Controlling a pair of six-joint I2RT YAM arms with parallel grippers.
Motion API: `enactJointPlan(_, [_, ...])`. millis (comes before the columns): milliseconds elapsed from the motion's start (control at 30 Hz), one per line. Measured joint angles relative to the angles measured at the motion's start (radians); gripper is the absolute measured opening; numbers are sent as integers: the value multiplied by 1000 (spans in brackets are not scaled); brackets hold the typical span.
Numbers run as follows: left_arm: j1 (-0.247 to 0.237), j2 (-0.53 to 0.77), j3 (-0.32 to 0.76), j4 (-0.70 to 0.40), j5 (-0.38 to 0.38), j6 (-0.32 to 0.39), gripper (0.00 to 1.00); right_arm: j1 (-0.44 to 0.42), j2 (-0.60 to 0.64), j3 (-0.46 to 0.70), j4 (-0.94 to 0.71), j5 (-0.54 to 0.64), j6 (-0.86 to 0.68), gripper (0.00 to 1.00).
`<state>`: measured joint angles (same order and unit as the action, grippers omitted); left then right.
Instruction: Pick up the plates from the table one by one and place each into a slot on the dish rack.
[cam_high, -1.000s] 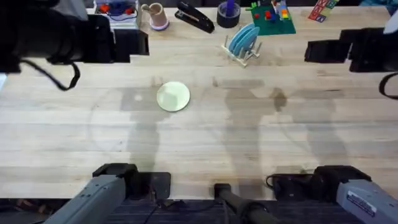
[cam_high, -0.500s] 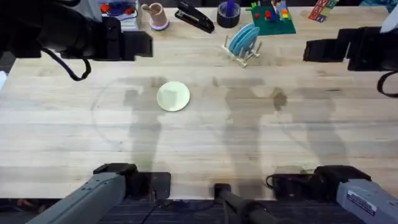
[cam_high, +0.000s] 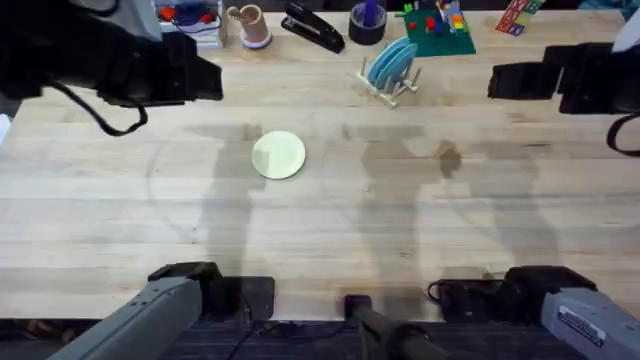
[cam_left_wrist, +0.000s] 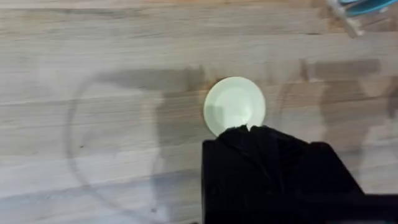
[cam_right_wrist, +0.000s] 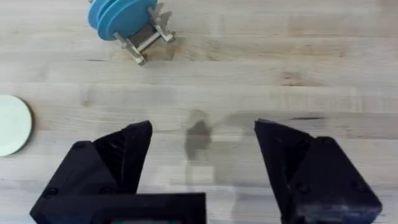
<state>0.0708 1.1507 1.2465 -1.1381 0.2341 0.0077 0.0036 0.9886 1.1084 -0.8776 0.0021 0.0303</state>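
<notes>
Plate (cam_high: 279, 155) pale cream, round, flat on table (cam_high: 400, 230); right pincer (cam_right_wrist: 202, 163) wide open, empty

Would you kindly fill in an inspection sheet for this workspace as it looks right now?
Surface: wooden table, bare in the middle, one dark knot or stain.
Job's things: one cream plate flat on the table; blue plates standing in the dish rack at the far side.
Clutter: stapler, pink cup, dark pen holder and toy blocks on a green base along the far edge.
Grippers: right hand open and empty, above bare table; left hand raised above the table near the cream plate, fingers not readable.
Cables: black cable looping from the left arm.
Surroundings: nothing seen.
</notes>
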Motion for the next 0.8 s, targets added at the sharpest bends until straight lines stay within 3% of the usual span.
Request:
enactJointPlan(233, [166, 0, -18, -22, 285, 130, 43, 0, 0, 0, 0, 0, 0, 994])
enactJointPlan(400, [257, 0, -103, -26, 456, 225, 43, 0, 0, 0, 0, 0, 0, 993])
enactJointPlan(567, [306, 0, -208, -13, 564, 294, 42, 0, 0, 0, 0, 0, 0, 994])
enactJointPlan(800, [321, 7, -362, 85, 668, 327, 42, 0, 0, 0, 0, 0, 0, 995])
